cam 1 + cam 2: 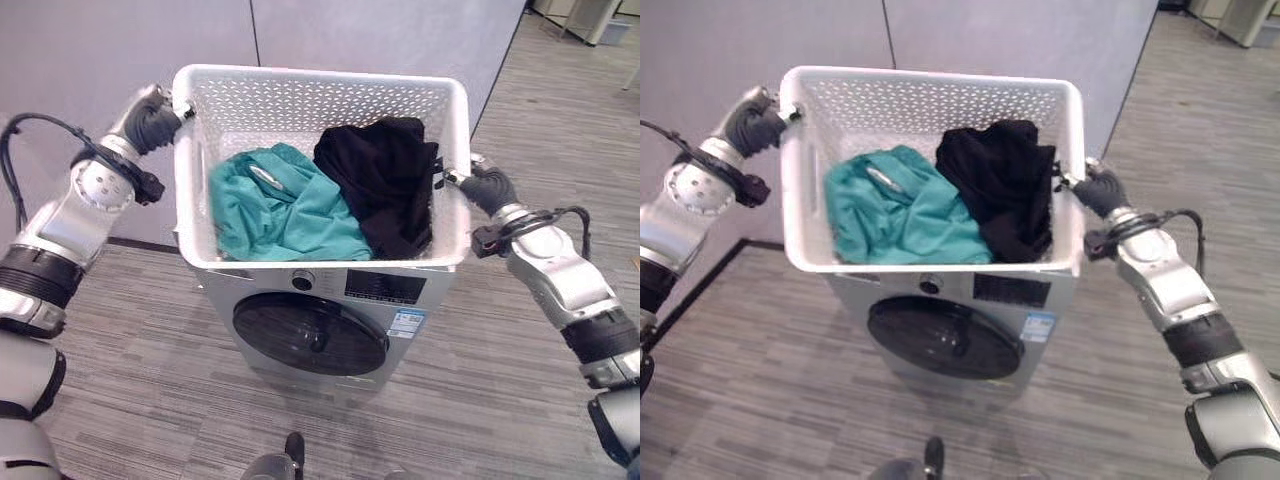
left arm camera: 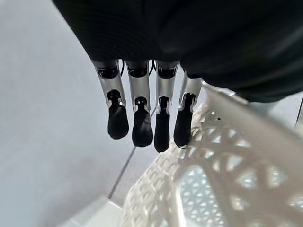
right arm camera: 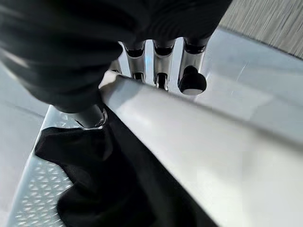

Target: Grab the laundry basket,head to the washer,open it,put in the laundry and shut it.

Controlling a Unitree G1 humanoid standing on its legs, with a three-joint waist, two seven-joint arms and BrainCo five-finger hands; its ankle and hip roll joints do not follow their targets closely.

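Note:
A white perforated laundry basket is higher than the top of the front-loading washer, whose round dark door is closed. I cannot tell whether the basket rests on the washer. Inside lie a teal garment and a black garment. My left hand is at the basket's far left corner. Its fingers hang straight beside the lattice rim, holding it between them and the thumb. My right hand is shut on the right rim, its fingers hooked over the outside and its thumb inside against the black cloth.
Grey wall panels stand right behind the washer. Grey wood-pattern floor spreads in front and to both sides. An open passage runs past the wall's end on the right.

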